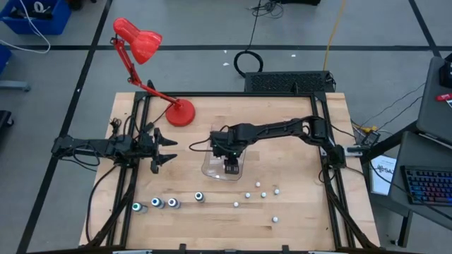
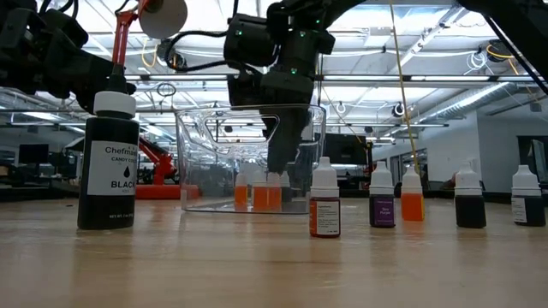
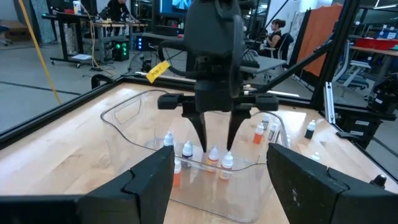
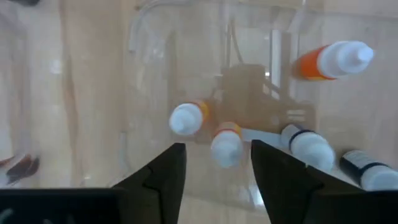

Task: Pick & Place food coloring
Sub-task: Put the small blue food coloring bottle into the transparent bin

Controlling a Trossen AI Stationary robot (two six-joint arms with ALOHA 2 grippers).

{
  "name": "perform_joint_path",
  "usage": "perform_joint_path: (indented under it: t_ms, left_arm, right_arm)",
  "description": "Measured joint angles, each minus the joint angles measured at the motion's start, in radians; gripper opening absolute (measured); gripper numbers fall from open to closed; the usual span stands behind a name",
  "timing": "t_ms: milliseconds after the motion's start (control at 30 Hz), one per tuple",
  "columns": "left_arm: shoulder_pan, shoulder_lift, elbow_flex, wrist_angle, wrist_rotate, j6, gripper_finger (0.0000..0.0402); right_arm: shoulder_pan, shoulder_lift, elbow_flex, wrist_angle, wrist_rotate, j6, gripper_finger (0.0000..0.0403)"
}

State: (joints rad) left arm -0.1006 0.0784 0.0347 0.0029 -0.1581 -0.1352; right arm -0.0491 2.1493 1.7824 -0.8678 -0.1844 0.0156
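While the left arm waits at the left edge of the tabletop (image 1: 296,120), its left claw (image 1: 168,148) hangs above the wood with its fingers spread and nothing between them. Behind it, toward the back of the tabletop, stands a red desk lamp (image 1: 145,53) on its round base. Along the front edge, on the left, four larger dark bottles (image 1: 168,203) with teal-white tops stand in a loose row; in the low view the nearest one (image 2: 108,162) bears a label reading black.

At the middle of the tabletop sits a clear plastic tub (image 1: 210,168). The right arm reaches across from the right side, and the right claw (image 1: 231,166) points straight down into the tub. Its fingers (image 3: 200,127) are parted a little, their tips low among several small orange-tinted bottles (image 2: 265,192) with white caps that stand on the tub's floor. In the right wrist view one small bottle (image 4: 226,144) shows in the gap between the two fingers; whether they touch it cannot be told.

To the right of the tub, more tiny white-topped bottles (image 1: 263,195) are scattered over the front right part of the tabletop, standing well apart from one another. In the low view these include a red one (image 2: 324,201), a purple one (image 2: 382,201), an orange one (image 2: 412,198) and two dark ones (image 2: 470,201).
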Motion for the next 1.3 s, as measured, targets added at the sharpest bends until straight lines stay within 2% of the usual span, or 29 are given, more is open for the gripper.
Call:
perform_joint_path:
  t_ms: [133, 333, 500, 633, 900, 1033, 1300]
  left_arm:
    - [0.0, 0.0, 0.0, 0.0, 0.0, 0.0, 0.0253]
    - [0.0, 0.0, 0.0, 0.0, 0.001, 0.0, 0.0253]
    - [0.0, 0.0, 0.0, 0.002, 0.0, 0.0, 0.0253]
    - [0.0, 0.0, 0.0, 0.0, 0.0, 0.0, 0.0253]
    - [0.0, 0.0, 0.0, 0.0, 0.0, 0.0, 0.0253]
    - [0.0, 0.0, 0.0, 0.0, 0.0, 0.0, 0.0253]
    - [0.0, 0.0, 0.0, 0.0, 0.0, 0.0, 0.0253]
  right_arm:
    - [0.013, -0.034, 0.0, -0.014, 0.0, 0.023, 0.0175]
    - [0.014, -0.165, 0.0, -0.09, 0.01, 0.127, 0.0166]
    - [0.037, -0.297, 0.002, -0.237, 0.063, 0.299, 0.0165]
    - [0.106, -0.368, -0.012, -0.354, 0.108, 0.478, 0.0164]
    - [0.326, -0.48, -0.233, -0.359, 0.109, 0.809, 0.0164]
    - [0.417, -0.505, -0.364, -0.307, 0.158, 0.986, 0.0164]
    - [0.496, -0.506, -0.531, -0.161, 0.162, 1.147, 0.0164]
